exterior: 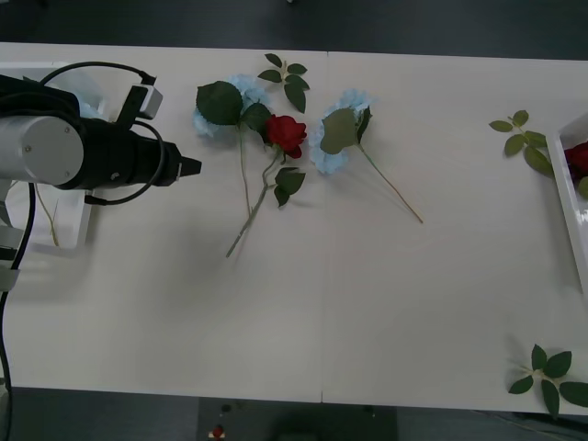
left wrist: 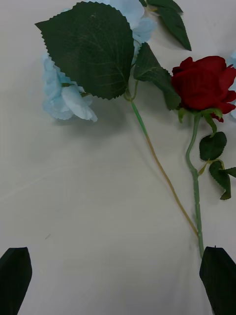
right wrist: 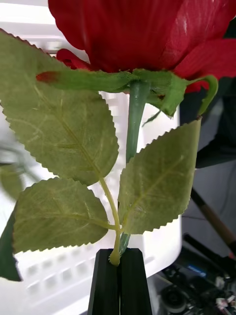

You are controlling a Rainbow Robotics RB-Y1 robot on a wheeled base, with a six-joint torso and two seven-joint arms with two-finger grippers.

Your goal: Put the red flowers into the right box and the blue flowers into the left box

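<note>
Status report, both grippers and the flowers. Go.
Left gripper open above table, near rose stem. Right gripper shut on red rose over right box. Nothing blocking.

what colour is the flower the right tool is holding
Deep red, with green leaves; the right tool is shut on a red flower, clearest in the right wrist view.

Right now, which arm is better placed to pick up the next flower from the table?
Left. The left claw is open just above the table, facing a blue flower and red rose. The right claw is shut on another rose's stem.
</note>
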